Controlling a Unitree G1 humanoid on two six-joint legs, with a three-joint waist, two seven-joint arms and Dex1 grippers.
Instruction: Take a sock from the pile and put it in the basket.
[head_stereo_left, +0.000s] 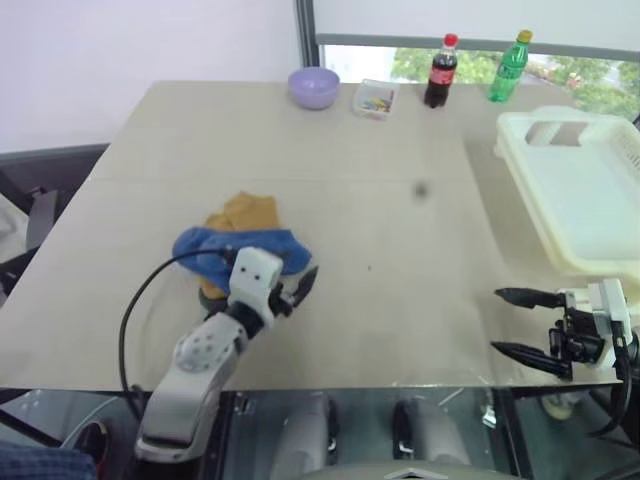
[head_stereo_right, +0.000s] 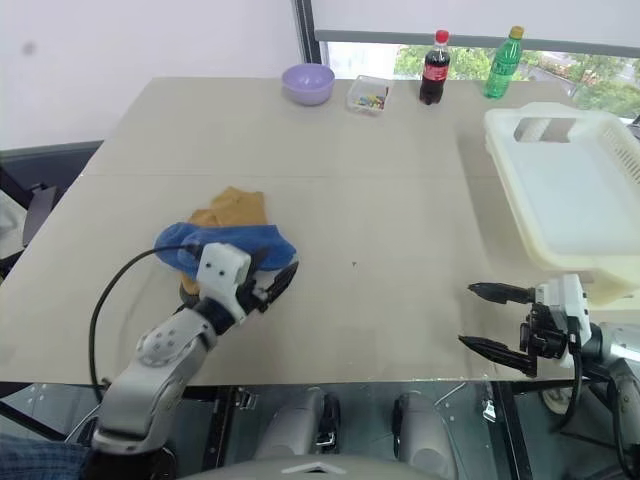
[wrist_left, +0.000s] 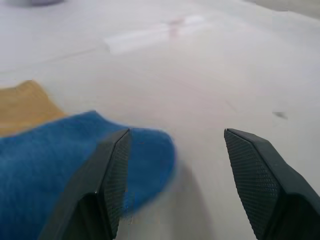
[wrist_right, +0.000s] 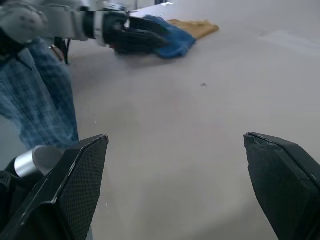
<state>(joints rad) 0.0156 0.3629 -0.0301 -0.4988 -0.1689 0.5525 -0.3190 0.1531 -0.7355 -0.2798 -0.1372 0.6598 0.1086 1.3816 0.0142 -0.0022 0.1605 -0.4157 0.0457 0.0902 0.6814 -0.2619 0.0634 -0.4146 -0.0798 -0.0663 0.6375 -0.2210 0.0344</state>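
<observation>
On the near left part of the desk (head_stereo_left: 400, 300), the pile (head_stereo_left: 238, 240) is lying as a small heap, a blue sock (head_stereo_left: 215, 250) draped over mustard-yellow ones (head_stereo_left: 245, 212). The left claw (head_stereo_left: 297, 290) is hanging at the blue sock's near edge with its jaws spread and nothing between them, one finger (wrist_left: 116, 170) overlapping the sock's toe end, likely lining up for a pinch. The right claw (head_stereo_left: 525, 322) is waiting wide open and empty near the desk's right front edge, just below the basket (head_stereo_left: 580, 190), probably keeping clear. That cream-white basket is sitting at the right edge, well apart from the socks. At the far edge, a lavender bowl (head_stereo_left: 314, 87), a small clear tray (head_stereo_left: 375, 99), a dark cola bottle (head_stereo_left: 440, 72) with a red label and a green bottle (head_stereo_left: 508, 67) are standing; no writing is reading clearly.
</observation>
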